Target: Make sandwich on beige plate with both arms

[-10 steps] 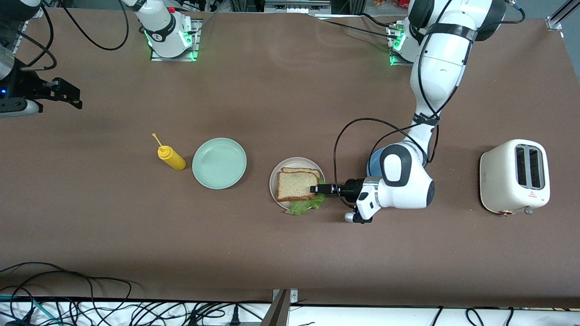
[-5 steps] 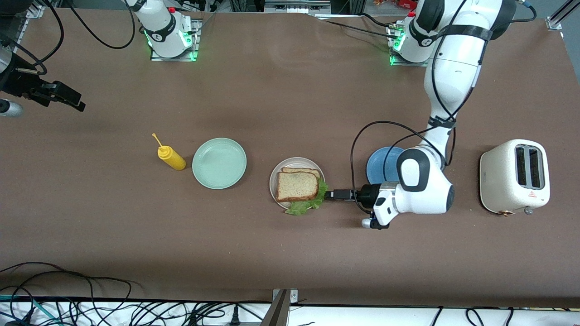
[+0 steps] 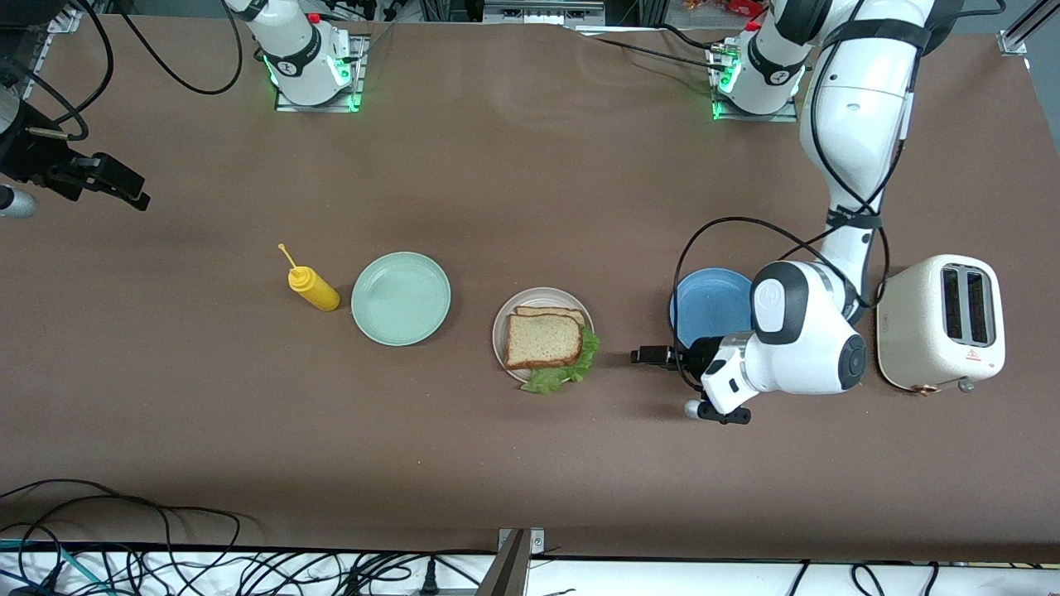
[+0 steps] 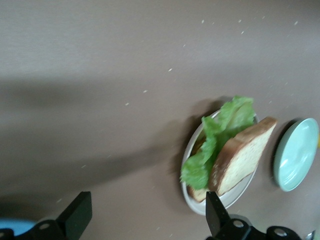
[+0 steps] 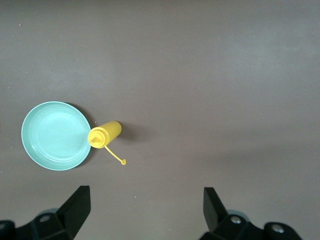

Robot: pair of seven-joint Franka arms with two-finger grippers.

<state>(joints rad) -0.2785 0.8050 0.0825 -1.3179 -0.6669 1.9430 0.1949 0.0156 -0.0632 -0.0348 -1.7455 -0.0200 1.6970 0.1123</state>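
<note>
Small red warning triangle on toaster [image 3: 941, 323], no legible text elsewhere

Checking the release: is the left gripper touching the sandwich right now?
Apart. The front view shows bare table between the open left gripper and the sandwich on the beige plate.

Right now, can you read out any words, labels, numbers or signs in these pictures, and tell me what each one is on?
No text is legible anywhere.
Toaster: a small red triangle warning sign with print beside it, too small to read.
Right arm's base: a small round dark mark, unreadable.
Left arm's base: the same, unreadable.
Mustard bottle, plates, sandwich: no markings.
</note>
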